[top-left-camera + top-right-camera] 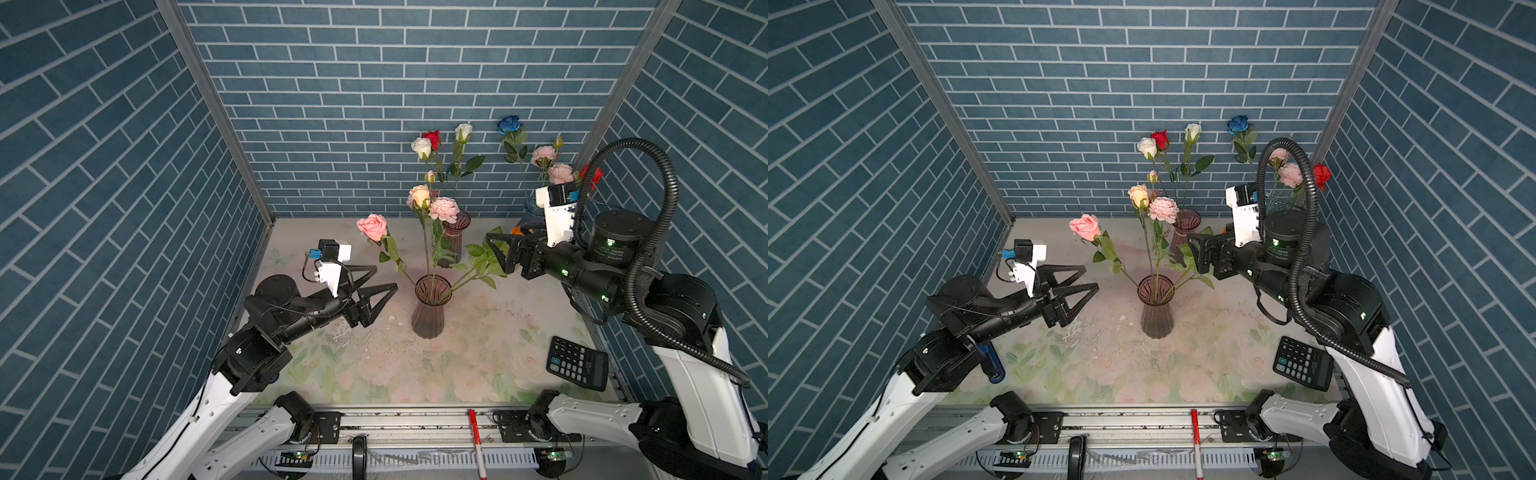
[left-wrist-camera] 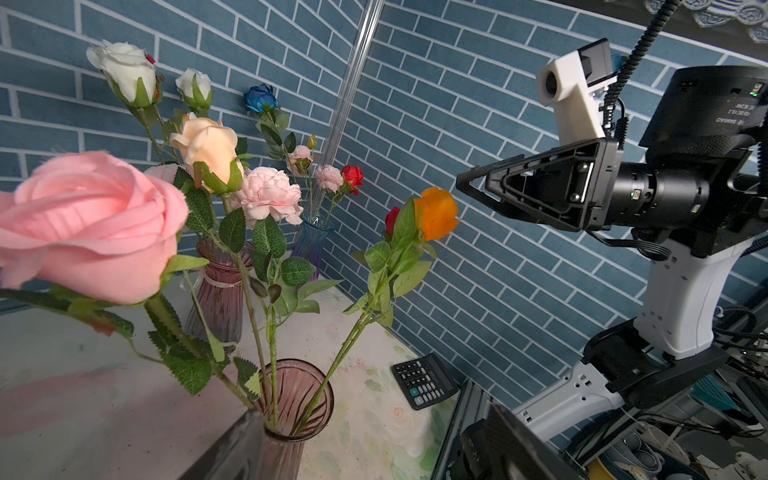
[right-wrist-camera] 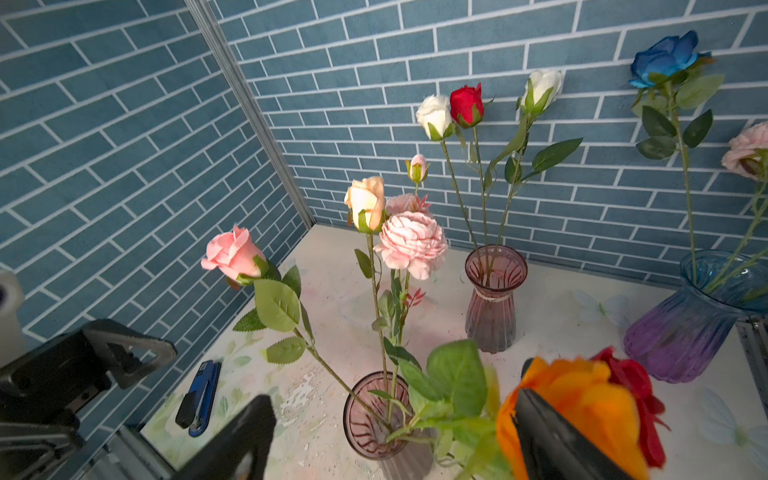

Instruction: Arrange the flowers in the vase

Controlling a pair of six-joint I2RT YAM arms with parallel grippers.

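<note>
Our left pincer (image 1: pixel 386 277) and right pincer (image 1: pixel 494 253) gape empty; we should pinch the light, bendy orange cloth rose (image 2: pixel 436 214) by its stem, above the ribbed pink glass vase (image 1: pixel 428 316).

Your easy room is low and in front: the floral-print tabletop (image 1: pixel 415 374) is bare ahead of the smoky purple ribbed glass vase (image 1: pixel 428 320). There's also open air on its left, out to the left gripper (image 1: pixel 384 277), jaws spread. Over the mouth it's tight. The pink rose (image 1: pixel 372 226) leans left, and the cream rose (image 1: pixel 419 195) and pale pink peony (image 1: pixel 444 208) stand straight up. The orange rose (image 2: pixel 436 212) sprawls right, just off the wide-apart right gripper (image 1: pixel 498 254). An open wedge sits between the pink rose's stem and the upright stems. The maroon ribbed glass vase (image 1: pixel 456 239) and blue-to-purple glass vase (image 3: pixel 673 332) crowd the back. A black calculator (image 1: pixel 577 368) sits at the right edge and a blue stapler (image 1: pixel 992 361) at the left.
</note>
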